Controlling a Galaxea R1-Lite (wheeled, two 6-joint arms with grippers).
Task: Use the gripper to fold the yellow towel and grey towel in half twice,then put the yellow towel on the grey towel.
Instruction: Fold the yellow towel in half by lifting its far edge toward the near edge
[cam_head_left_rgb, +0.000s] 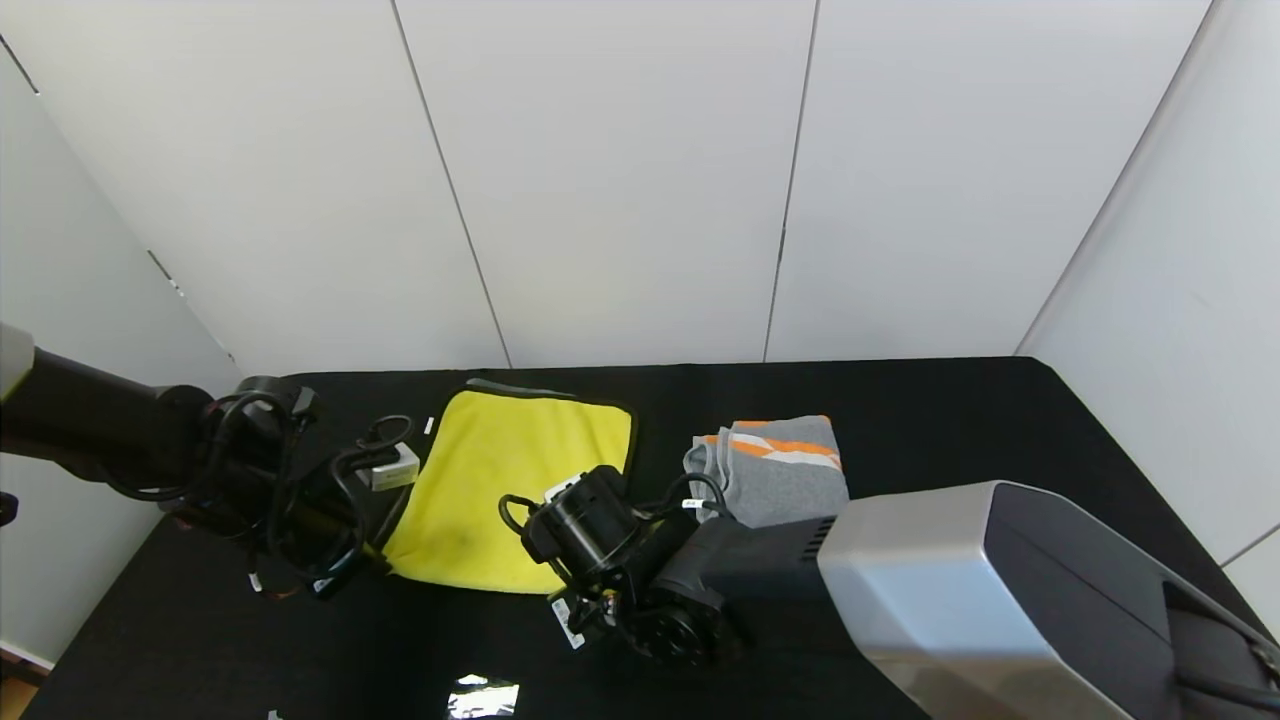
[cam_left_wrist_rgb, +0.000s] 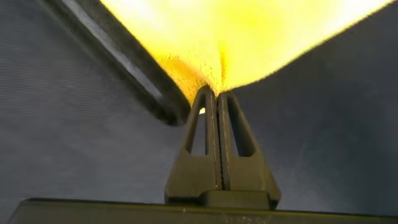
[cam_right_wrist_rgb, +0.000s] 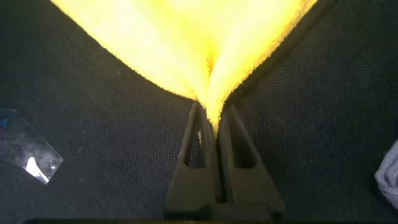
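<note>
My left gripper (cam_left_wrist_rgb: 217, 99) is pinched tight on the yellow towel (cam_head_left_rgb: 505, 490); in the left wrist view the two fingers (cam_left_wrist_rgb: 205, 134) meet with a tuft of plush caught at their tips, and the cloth fans out ahead of them. A strip of the towel's black edge binding (cam_left_wrist_rgb: 124, 62) runs off to one side of those fingers. From the head view this gripper sits at the towel's near corner on my left side, though cables hide the tips there, so I place the grip mostly from the wrist view.

My right gripper (cam_right_wrist_rgb: 211, 118) is likewise clamped on the same towel, at its near corner on my right side. Its fingers (cam_right_wrist_rgb: 193, 149) are together with yellow pile squeezed between them, and the cloth spreads away beyond the tips over the black table (cam_head_left_rgb: 950, 420).

Between my two grippers the yellow towel lies spread, its far edge away from both of them toward the wall. The grey towel (cam_head_left_rgb: 775, 470) sits folded just beyond my right arm, apart from the yellow one, with its orange and white stripes on the far side; a grey corner of it shows off to one side of my right fingers. A scrap of clear film (cam_right_wrist_rgb: 28, 152) lies on the table near my right gripper, on the other side
</note>
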